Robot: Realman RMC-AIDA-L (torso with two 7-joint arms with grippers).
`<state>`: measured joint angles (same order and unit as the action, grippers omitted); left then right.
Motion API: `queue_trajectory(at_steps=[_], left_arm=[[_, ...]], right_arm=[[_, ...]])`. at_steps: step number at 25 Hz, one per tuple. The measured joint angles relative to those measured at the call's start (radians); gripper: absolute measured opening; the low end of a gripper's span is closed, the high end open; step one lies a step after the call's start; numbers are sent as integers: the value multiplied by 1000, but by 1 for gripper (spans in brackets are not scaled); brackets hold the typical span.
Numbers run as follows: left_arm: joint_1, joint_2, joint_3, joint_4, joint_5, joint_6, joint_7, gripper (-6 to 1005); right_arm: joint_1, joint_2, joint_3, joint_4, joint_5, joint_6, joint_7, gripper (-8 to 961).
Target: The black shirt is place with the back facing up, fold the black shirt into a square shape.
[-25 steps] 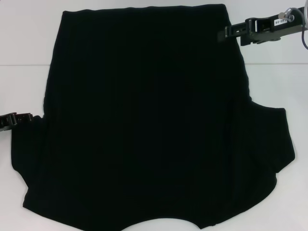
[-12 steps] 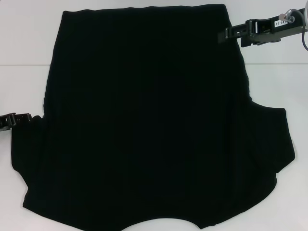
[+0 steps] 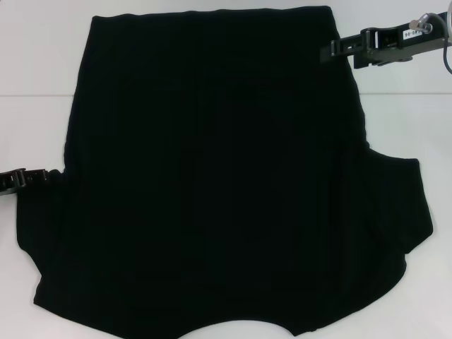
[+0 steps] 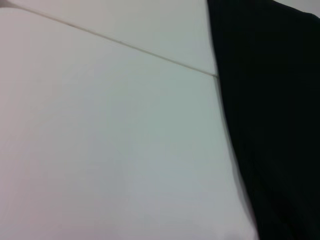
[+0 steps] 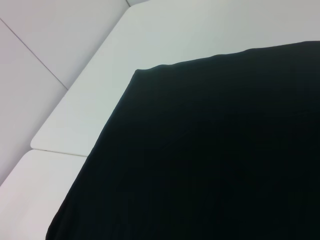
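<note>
The black shirt (image 3: 212, 176) lies spread flat on the white table (image 3: 35, 56), plain side up, with no print showing. Its straight hem is at the far side, and its sleeves stick out at the near left and at the right. My left gripper (image 3: 48, 173) is low at the shirt's left edge, level with the table. My right gripper (image 3: 326, 49) reaches in at the shirt's far right corner. The shirt's edge also shows in the left wrist view (image 4: 270, 125), and a corner of it in the right wrist view (image 5: 210, 160).
A seam (image 3: 35, 94) crosses the white table from side to side behind the shirt's middle. Bare table shows left of the shirt (image 4: 100, 150) and at the far right (image 3: 409, 106). The table's rounded edge shows in the right wrist view (image 5: 45, 145).
My right gripper has stayed still at the far right corner. The shirt and my left gripper have barely moved.
</note>
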<state>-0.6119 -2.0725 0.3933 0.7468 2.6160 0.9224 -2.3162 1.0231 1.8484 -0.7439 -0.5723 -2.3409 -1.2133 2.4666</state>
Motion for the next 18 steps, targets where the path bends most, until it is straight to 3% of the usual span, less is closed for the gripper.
queue_trajectory(at_steps=[18], left_arm=[[1,-9,24,8,-18,61,-8,732]], right_arm=[[0,0,2,0,0,0,0,916]])
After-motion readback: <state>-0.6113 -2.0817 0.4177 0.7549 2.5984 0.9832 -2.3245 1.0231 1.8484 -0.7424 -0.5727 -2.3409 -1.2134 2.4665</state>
